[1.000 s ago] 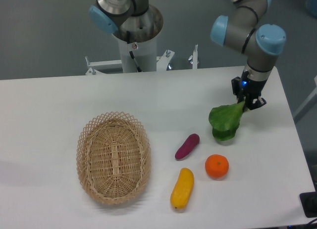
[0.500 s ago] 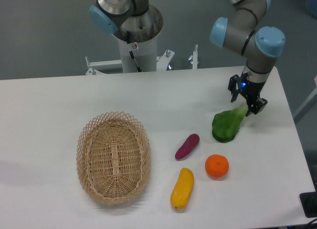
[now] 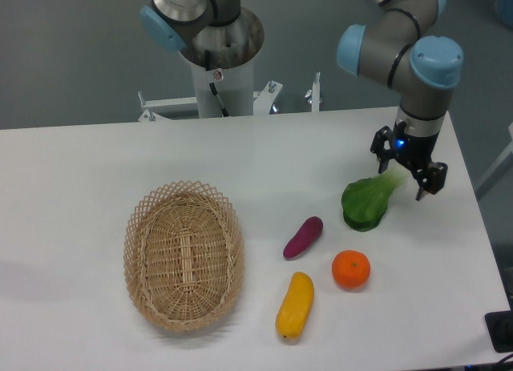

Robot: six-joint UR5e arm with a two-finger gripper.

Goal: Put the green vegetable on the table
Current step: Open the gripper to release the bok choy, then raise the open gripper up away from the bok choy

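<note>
The jaws of the gripper (image 3: pixel 406 171) stand spread wide apart, one finger on each side of the pale stalk end of the green vegetable (image 3: pixel 367 203), with nothing clamped between them. A small blue light glows on the gripper body just above the fingers. The green vegetable lies flat on the white tabletop (image 3: pixel 72 187), near its right edge, with its broad dark leaf pointing toward the lower left and its whitish stalk pointing up toward the gripper. Whether either finger touches the stalk cannot be told from this view.

Just below the leaf sits an orange (image 3: pixel 351 269), a little apart from it. To the left of the leaf lies a purple eggplant-like piece (image 3: pixel 303 236), slanted, and below that a yellow oblong piece (image 3: pixel 295 304), also slanted. Well to the left stands an oval woven wicker basket (image 3: pixel 183 254). The arm rises from the gripper to a grey-and-blue elbow (image 3: pixel 401 46) at the top right.
</note>
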